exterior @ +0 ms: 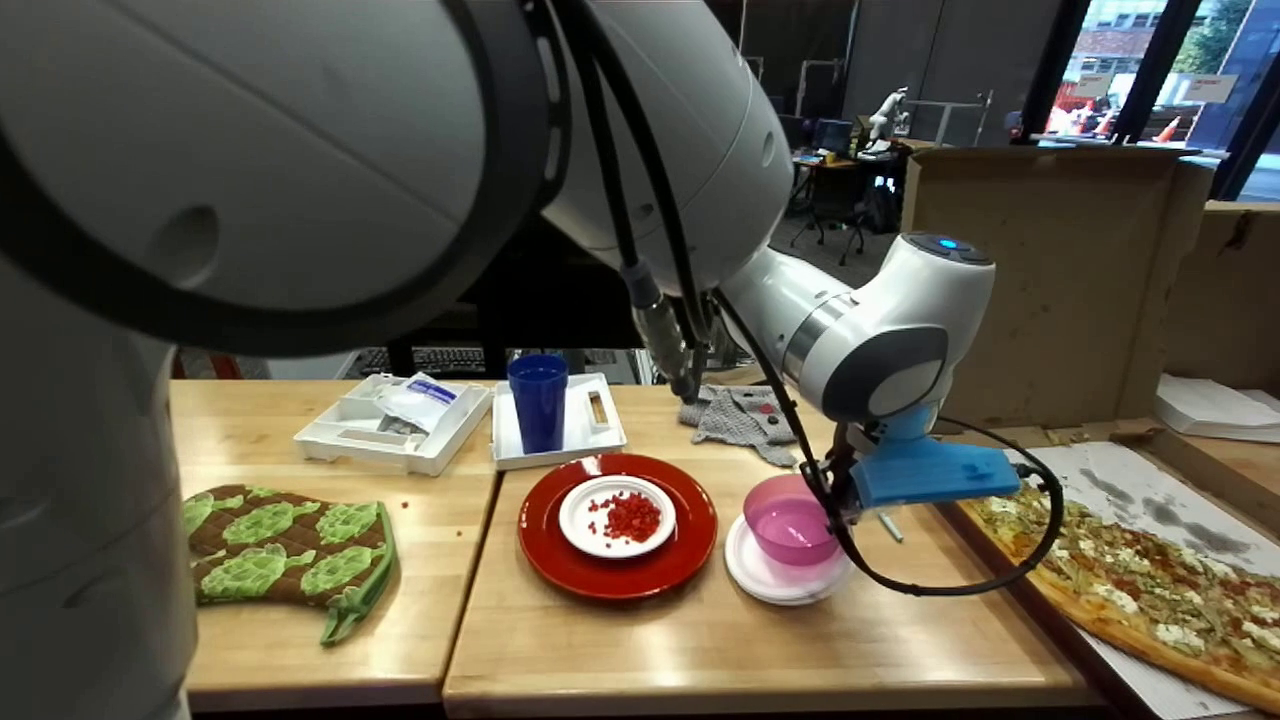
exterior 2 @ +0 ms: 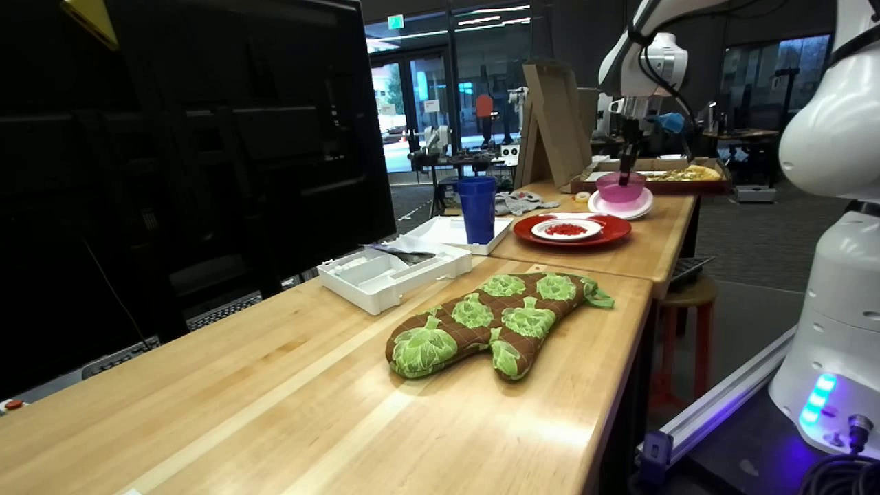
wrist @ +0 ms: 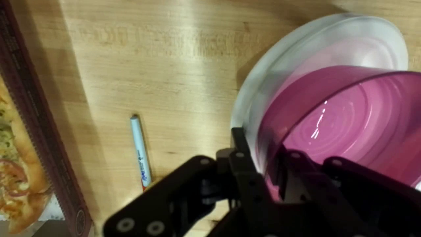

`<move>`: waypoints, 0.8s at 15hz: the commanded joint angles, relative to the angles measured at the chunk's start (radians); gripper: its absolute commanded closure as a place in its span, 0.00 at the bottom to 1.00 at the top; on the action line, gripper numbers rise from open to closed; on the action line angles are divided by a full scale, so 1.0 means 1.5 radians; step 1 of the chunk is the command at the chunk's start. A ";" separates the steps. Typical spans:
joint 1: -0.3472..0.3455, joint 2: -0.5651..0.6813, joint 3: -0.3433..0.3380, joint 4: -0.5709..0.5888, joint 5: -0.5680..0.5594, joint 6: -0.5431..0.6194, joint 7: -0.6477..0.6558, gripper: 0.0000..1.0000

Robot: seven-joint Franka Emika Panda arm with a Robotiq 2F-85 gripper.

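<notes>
Clamping pink bowl (wrist: 332, 128) by rim: end effector (wrist: 261, 148). White plate (exterior: 572, 518) holding red bits (exterior: 632, 517); red plate (exterior: 620, 583) beneath.

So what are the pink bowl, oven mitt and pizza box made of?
Pink bowl: probably smooth, shiny plastic; it's partly see-through with bright glints. Oven mitt: quilted cloth, maybe cotton, dull-looking, with stitched lines crossing its puffy surface. Pizza box: most likely cardboard, from its matte brown lid with folded edges.

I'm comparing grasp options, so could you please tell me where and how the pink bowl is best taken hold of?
I'd likely pinch the pink bowl by its rim, from above, on the side facing the pizza box: the mouth opens upward and the wall looks thin, so one finger fits inside and one outside, as the gripper has them.
</notes>
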State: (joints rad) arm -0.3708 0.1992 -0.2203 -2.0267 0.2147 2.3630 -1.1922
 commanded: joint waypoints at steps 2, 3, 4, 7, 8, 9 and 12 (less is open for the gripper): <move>0.007 -0.024 0.005 0.004 0.001 -0.004 0.011 0.96; 0.009 -0.022 0.006 0.006 0.000 -0.003 0.013 0.96; 0.010 -0.019 0.006 0.008 0.001 -0.004 0.013 0.96; 0.010 -0.017 0.007 0.009 0.009 -0.004 0.012 0.96; 0.010 -0.018 0.006 0.009 0.008 -0.001 0.013 0.96; 0.009 -0.019 0.005 0.008 0.008 0.000 0.013 0.96; 0.004 -0.018 0.002 0.010 0.010 -0.002 0.011 0.96</move>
State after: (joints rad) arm -0.3593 0.1817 -0.2127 -2.0157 0.2201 2.3643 -1.1829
